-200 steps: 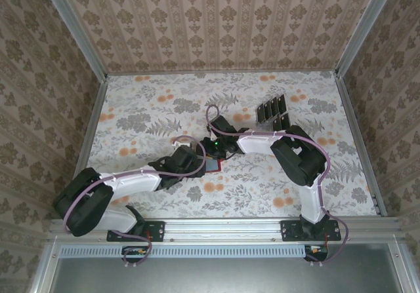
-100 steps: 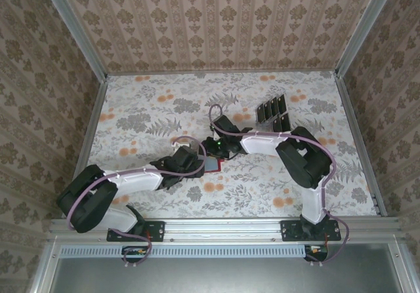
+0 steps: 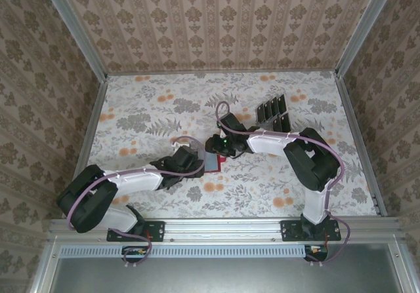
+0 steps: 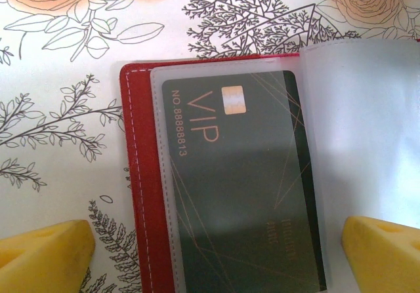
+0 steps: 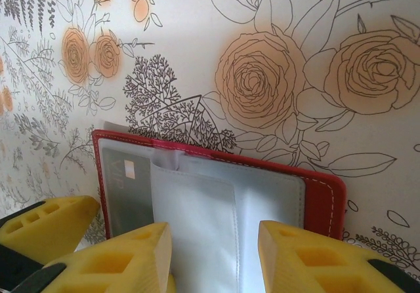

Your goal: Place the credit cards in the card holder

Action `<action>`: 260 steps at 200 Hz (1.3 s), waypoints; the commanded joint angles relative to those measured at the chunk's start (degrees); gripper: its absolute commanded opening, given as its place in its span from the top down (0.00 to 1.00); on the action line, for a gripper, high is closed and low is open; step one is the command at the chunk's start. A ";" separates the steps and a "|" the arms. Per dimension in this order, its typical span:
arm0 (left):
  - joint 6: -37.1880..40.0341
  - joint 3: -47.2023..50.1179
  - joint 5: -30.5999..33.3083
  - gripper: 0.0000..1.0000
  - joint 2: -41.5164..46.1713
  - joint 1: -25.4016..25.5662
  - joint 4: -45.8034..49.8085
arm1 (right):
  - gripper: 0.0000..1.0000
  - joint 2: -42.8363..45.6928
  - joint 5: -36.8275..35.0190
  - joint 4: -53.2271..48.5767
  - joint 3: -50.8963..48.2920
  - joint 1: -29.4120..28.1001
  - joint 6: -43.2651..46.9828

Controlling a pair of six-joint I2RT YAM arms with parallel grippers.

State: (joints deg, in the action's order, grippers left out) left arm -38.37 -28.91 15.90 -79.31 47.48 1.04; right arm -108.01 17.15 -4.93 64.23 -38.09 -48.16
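In the top view, at the centre of the frame, we see just a sliver of the card holder (image 3: 212,164). The rest lies under the left gripper (image 3: 200,163) and right gripper (image 3: 216,153). The credit cards (image 3: 273,111), upper right of centre, are too small to count or read. In the left wrist view the holder and its sleeved card (image 4: 236,188) run off the bottom edge, and a cloudy sleeve (image 4: 367,129) veils the right side. In the right wrist view, yellow fingers (image 5: 118,260) cover the holder's lower part.
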 commanded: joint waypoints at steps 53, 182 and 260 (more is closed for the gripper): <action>-0.92 1.40 1.55 0.00 -0.54 -0.85 1.67 | 0.59 -4.31 2.26 1.66 0.65 -0.80 0.20; 0.05 0.78 2.68 0.00 5.56 -1.73 4.79 | 0.62 -2.73 5.09 3.93 1.32 -2.48 -0.74; 0.75 1.87 1.47 0.00 28.37 -10.46 15.35 | 0.57 -5.41 3.05 -1.46 9.46 -7.18 -1.16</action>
State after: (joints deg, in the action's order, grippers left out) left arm -38.33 -28.47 18.00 -55.07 39.51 11.18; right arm -111.66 20.60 -3.86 69.49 -43.64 -48.40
